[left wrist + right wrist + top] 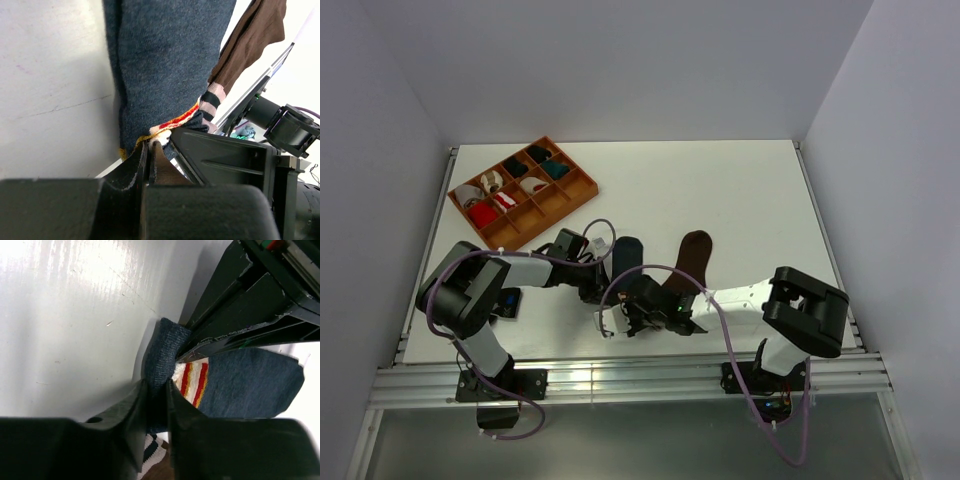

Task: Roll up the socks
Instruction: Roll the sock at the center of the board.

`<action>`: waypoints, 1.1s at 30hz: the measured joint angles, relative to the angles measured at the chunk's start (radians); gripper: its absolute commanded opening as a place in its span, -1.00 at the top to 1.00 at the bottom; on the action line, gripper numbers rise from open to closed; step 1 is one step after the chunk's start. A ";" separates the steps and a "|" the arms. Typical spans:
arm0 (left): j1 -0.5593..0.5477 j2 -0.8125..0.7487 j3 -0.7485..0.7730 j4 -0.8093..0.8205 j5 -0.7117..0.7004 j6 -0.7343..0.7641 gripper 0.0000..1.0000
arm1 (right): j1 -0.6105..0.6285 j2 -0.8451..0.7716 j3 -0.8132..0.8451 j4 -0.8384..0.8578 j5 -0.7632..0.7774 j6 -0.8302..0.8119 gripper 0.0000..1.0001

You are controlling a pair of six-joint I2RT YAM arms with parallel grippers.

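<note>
Left tool (150,150): clenched on the navy sock (165,65). Its two fingers pinch the edge of the red, white and tan cuff, with almost no gap between them.
Right tool (156,405): also clenched on the navy sock, nipping a raised fold of dark fabric just beside the striped cuff band. It sits close up against the left tool.
Navy sock, position: lies on the white desk (740,200) near the front edge, between the two arms, with its foot running away from the bases. Its cuff end is lifted and bunched where the tools meet.
Brown sock (692,258): lies flat just to the right of the navy one, angled slightly away from it. No tool holds it. Its pale cuff with dark stripes (212,100) lies beside the navy cuff.
Hidden from above: the two tools form one dark cluster over both cuffs, so neither the grips nor the cuffs can be read in the top view.
Cut off at the wrists: the left wrist view loses the navy toe past the top edge. The right wrist view shows only a sliver of striped cuff and brown fabric at the bottom edge.
Hard to tell: whether the brown cuff lies under the navy one or only touches it.
Orange divided tray (552,216): at the desk's far left, well apart from the socks, holding small red, white, teal and black bundles (510,185).
</note>
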 measured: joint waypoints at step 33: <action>-0.006 -0.297 -0.224 0.155 -0.281 -0.302 0.58 | -0.355 0.482 0.788 -0.967 -0.716 0.139 0.75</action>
